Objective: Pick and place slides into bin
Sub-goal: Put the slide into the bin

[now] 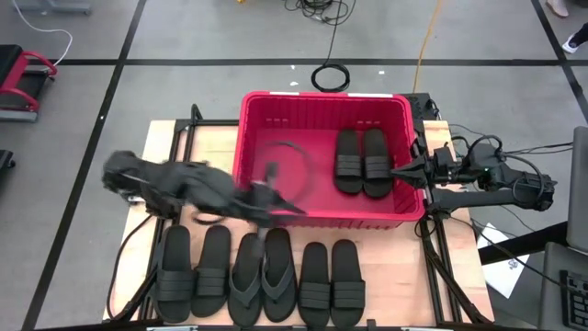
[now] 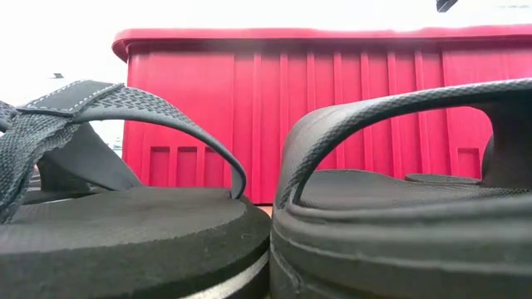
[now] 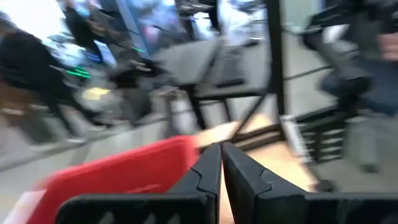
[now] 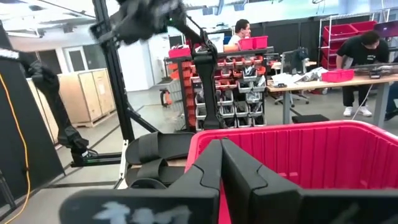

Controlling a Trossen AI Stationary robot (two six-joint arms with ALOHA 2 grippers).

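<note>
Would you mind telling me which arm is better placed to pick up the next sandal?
Left, probably: its gripper hangs near the black rubber sandals, while the right gripper waits at the red plastic bin's right wall.

The whole surface [image 1: 165, 138] was seen from straight overhead, at a distance. The low camera was set at surface level, very close behind two slides [image 2: 125, 232], facing the bin [image 2: 332, 116] wall. The left wrist view was aimed past its end effector [image 3: 221, 163] across the bin's rim toward the room. The right wrist view, past its end effector [image 4: 219, 163], shared that bin and room
</note>
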